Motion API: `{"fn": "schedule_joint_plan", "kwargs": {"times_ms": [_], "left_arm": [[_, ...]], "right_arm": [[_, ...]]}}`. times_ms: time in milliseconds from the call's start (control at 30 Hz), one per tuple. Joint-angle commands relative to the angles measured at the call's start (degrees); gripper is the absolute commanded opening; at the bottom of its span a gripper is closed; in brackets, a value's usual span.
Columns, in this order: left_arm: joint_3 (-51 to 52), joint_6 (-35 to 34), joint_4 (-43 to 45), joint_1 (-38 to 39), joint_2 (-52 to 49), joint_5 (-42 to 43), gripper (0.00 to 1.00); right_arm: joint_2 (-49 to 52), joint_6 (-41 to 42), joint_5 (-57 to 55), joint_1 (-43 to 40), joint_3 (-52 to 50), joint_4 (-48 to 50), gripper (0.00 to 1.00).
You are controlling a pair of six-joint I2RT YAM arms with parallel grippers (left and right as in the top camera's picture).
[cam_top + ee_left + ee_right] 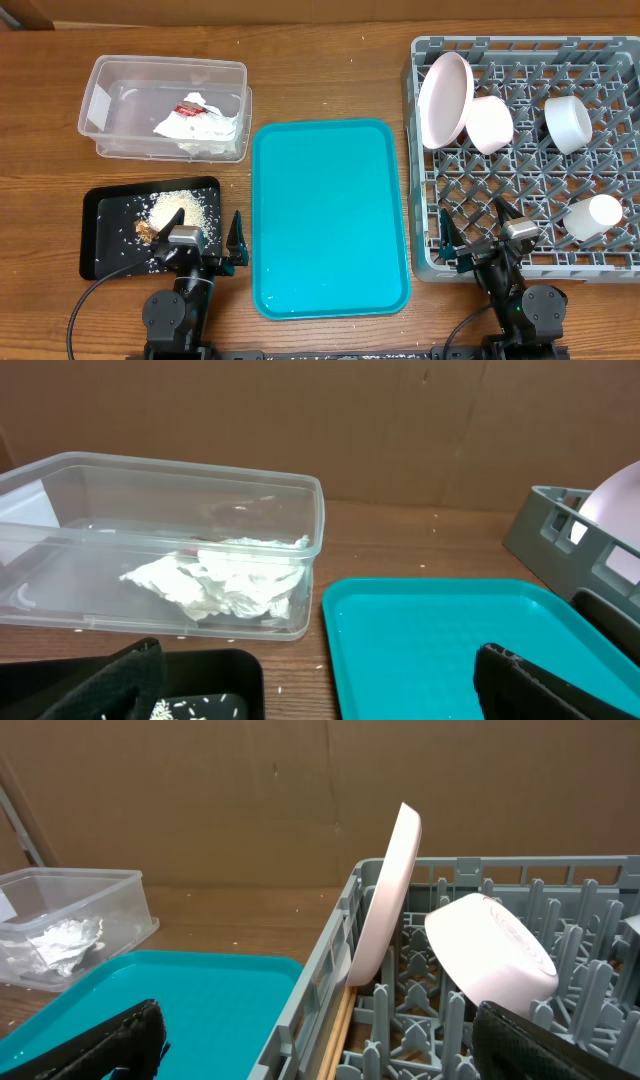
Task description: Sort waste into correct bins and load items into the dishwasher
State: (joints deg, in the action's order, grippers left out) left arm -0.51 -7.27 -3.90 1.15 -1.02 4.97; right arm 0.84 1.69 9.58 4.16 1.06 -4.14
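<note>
"Wrapper [198, 120], where?"
"I see it in the tub [100, 80]; rice [180, 208] sits on the black tray [100, 255]."
"Dishes?"
"Plate [445, 98], pink bowl [490, 124], pale bowl [568, 123] and cup [593, 217] are in the rack [620, 60]."
"Tools?"
"Left tool [196, 243] and right tool [478, 238] both hang released, empty, flanking the teal tray [330, 210]."

A crumpled red-and-white wrapper [195, 118] lies in the clear plastic tub [100, 90]; before it, white rice grains [178, 208], perhaps a brown scrap [146, 231], lie on the black tray [105, 245]. Rightward: teal plastic tray [328, 215], then grey peg rack [530, 185].
</note>
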Motion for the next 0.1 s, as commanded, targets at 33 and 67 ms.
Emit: {"fn": "schedule_joint_plan", "kwargs": {"times_ms": [33,67], "left_arm": [[0.22,0.9,-0.13,0.28,0.33,0.42,1.0],[0.22,0.9,-0.13,0.28,0.33,0.42,1.0]], "right_arm": [[-0.68,0.0,-0.57,0.28,-0.59,0.26,1.0],[-0.68,0.0,-0.57,0.28,-0.59,0.26,1.0]]}}
